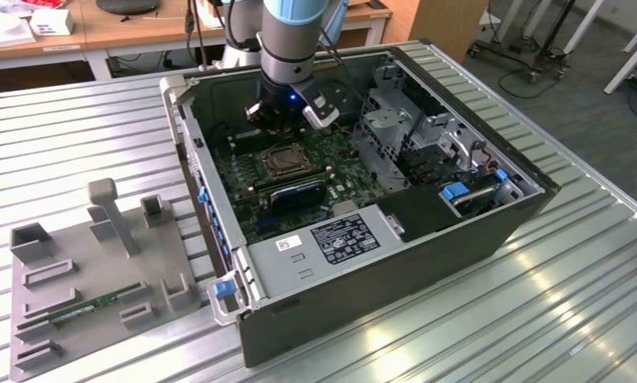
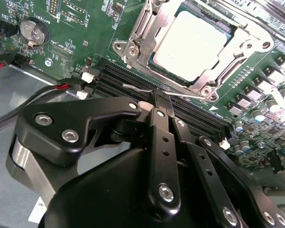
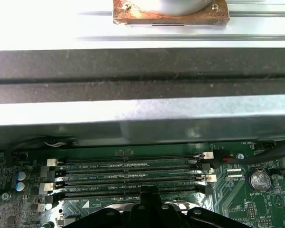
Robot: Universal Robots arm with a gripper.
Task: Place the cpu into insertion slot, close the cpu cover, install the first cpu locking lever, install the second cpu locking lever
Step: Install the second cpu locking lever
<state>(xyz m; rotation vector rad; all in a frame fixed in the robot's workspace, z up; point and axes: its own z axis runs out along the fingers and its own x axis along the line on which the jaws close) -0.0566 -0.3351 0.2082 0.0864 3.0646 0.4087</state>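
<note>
Sitting in the insertion slot [image 2: 199,45], a square socket with a silvery metal rim ringed by green circuit board, the cpu [image 2: 192,42], a flat square chip with a pale silvery face, lies just beyond the fingertips in the second wrist view; the cpu cover [image 2: 142,35], a thin silvery frame plate with a cut-out centre, appears to lie down around the chip, though I cannot be sure it is fully flat. A thin bright wire locking lever [image 2: 140,88] runs along the near edge of the socket, right at the fingertips, and the black gripper [image 2: 160,102] has its two slim fingers [image 2: 157,124] pressed together, with no clear gap and nothing visibly pinched between them; whether the tips actually touch the wire I cannot tell. My judgement is that the step in hand is working a locking lever, so doing it well means pushing with the closed tips squarely on the wire, low and steady, guiding it sideways under its catch rather than bearing down on the chip or the frame. Just on the near side of the fingers lie the long black memory slots [image 3: 128,178] with white end clips, which the tips should not scrape. In the exterior view the gripper hangs inside the open dark computer case [image 1: 404,263], above the socket on the green board
</note>
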